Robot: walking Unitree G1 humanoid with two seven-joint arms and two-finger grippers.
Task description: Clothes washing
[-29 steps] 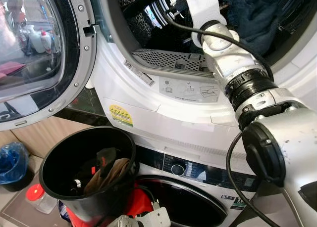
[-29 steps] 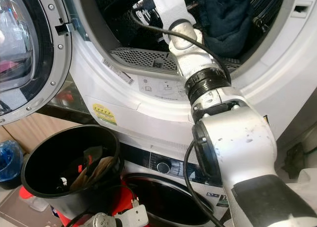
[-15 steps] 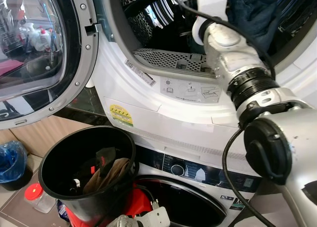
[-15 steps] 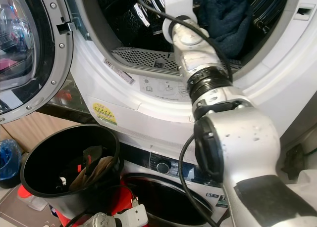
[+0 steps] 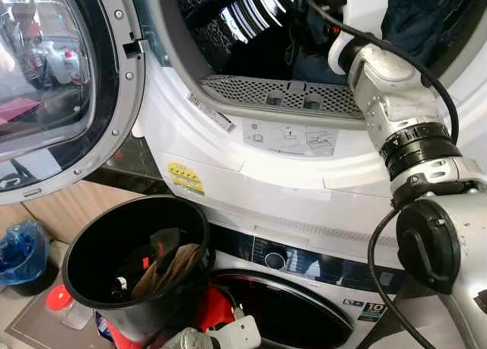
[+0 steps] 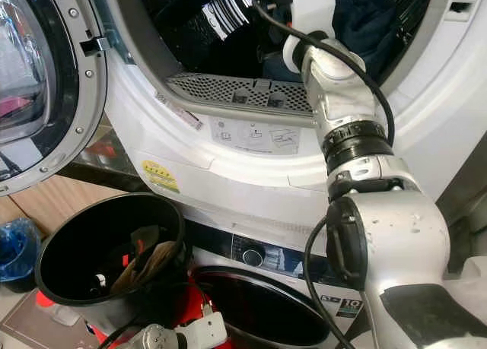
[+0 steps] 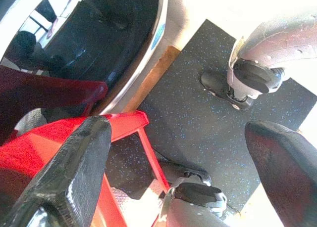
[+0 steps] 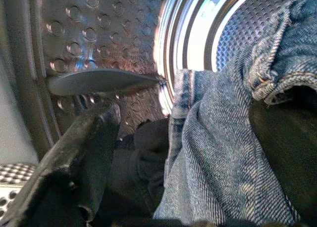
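Inside the drum (image 8: 94,34), the jeans (image 8: 223,153) drape over the right claw (image 8: 163,177), its fingers spread around denim. Soft, heavy, likely floppy: grip a thick seam. Left claw (image 7: 178,153) hangs open.

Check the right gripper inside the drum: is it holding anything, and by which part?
Right gripper is in the upper drum with denim between its fingers near a seamed edge; a firm grip cannot be told. Left gripper holds nothing.

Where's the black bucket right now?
The black bucket sits low on the robot's left in the eye views, below the open upper door and beside the lower machine's door, with some clothes inside.
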